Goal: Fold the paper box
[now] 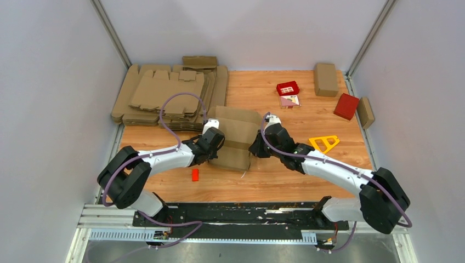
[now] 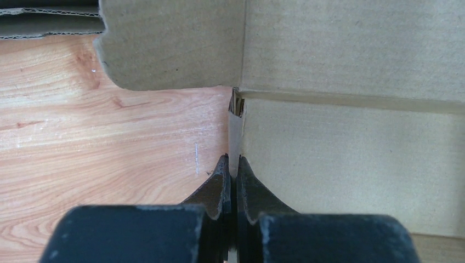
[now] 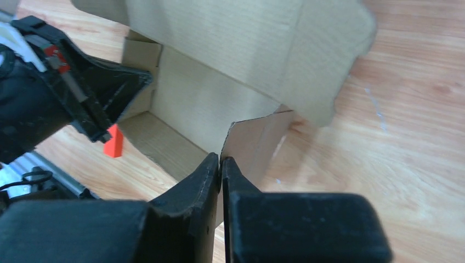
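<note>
The paper box (image 1: 236, 137) is a brown cardboard sheet, partly folded, in the middle of the table between both arms. My left gripper (image 1: 217, 141) is shut on its left side wall; in the left wrist view the fingertips (image 2: 233, 164) pinch the thin wall edge (image 2: 237, 129). My right gripper (image 1: 256, 147) is shut on the box's right side flap; in the right wrist view (image 3: 220, 163) it pinches the upright flap (image 3: 252, 137), with the box's open inside (image 3: 192, 104) beyond. The left gripper (image 3: 104, 93) shows across the box there.
A stack of flat brown cardboard sheets (image 1: 164, 93) lies at the back left. A small red block (image 1: 194, 175) lies near the left arm. A yellow triangular frame (image 1: 324, 143), red boxes (image 1: 288, 87) (image 1: 346, 106) and folded brown cartons (image 1: 325, 79) (image 1: 365, 112) sit right and back right.
</note>
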Robot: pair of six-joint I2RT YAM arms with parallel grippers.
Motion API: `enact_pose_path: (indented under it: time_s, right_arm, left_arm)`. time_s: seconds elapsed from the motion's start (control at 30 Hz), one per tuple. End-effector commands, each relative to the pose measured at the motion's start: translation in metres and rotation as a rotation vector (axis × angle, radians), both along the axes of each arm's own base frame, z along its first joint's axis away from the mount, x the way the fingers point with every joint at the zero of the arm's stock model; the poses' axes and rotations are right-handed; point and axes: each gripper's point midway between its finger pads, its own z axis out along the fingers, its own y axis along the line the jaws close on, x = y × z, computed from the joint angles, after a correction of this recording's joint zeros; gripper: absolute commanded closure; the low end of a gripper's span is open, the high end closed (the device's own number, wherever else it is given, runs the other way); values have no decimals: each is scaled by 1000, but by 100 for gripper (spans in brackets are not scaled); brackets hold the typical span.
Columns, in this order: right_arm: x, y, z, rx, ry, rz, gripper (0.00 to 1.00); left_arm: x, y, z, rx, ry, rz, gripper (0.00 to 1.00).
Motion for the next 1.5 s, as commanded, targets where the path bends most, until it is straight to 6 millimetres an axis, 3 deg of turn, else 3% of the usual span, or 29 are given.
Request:
enact_pose_path:
  time_s: [0.0, 0.13, 0.37, 0.5, 0.57, 0.87, 1.0, 1.13, 1.3, 1.47]
  right_arm:
    - [3, 33, 16, 65, -31, 139, 88]
    - [5, 34, 12, 53, -46, 152, 78]
    - [8, 24, -8, 27, -37, 152, 79]
    - [10, 28, -6, 75, -37, 169, 78]
    - [12, 24, -1, 57, -49, 166, 71]
    - [-6, -34, 27, 6, -156, 91, 59]
    - [-8, -77, 12, -63, -138, -44, 62]
    - [-12, -114, -19, -74, -54, -165, 66]
    - [-11, -111, -40, 35, 23, -136, 64]
    - [-5, -95, -48, 90, 65, -74, 62]
  left_arm:
    - [8, -5, 6, -29, -22, 29, 100]
    - [8, -6, 7, -33, -19, 26, 100]
    - [8, -5, 5, -21, -15, 34, 100]
    - [8, -5, 4, -18, -12, 33, 100]
    - [8, -4, 4, -12, -10, 35, 100]
    - [7, -7, 1, -20, 5, 23, 100]
    - [6, -7, 3, -53, 18, 19, 100]
    - [7, -2, 8, -130, 15, 30, 100]
    - [8, -1, 17, -227, 4, 18, 100]
    - [7, -4, 27, -285, -18, -6, 100]
